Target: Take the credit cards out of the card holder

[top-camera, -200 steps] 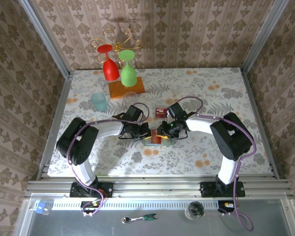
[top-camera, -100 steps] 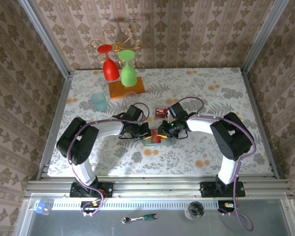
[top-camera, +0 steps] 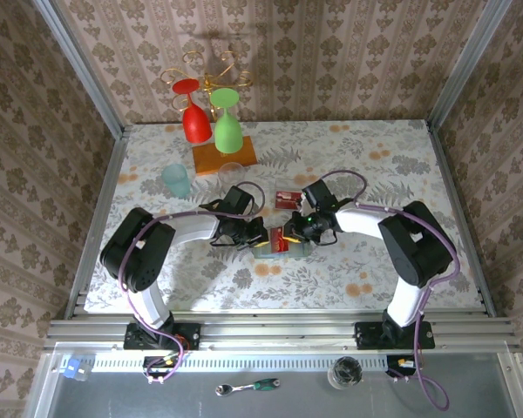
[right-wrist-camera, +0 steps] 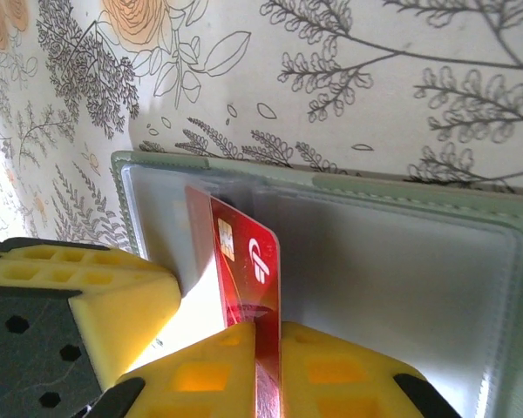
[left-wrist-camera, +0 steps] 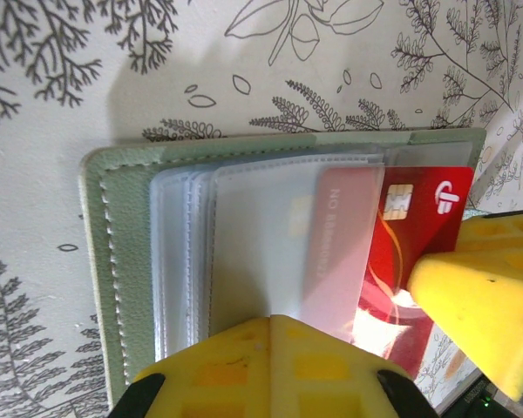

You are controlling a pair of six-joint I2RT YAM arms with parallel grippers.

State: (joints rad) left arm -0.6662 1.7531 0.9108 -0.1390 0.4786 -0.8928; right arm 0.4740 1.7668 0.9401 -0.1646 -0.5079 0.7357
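At mid-table, clamps a red credit card partly out of the card holder in the right gripper, keeps the left gripper shut, risks dragging the holder along through friction in the clear sleeve.

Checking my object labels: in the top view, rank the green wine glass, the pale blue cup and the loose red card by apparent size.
Largest: green wine glass
Then: pale blue cup
Smallest: loose red card
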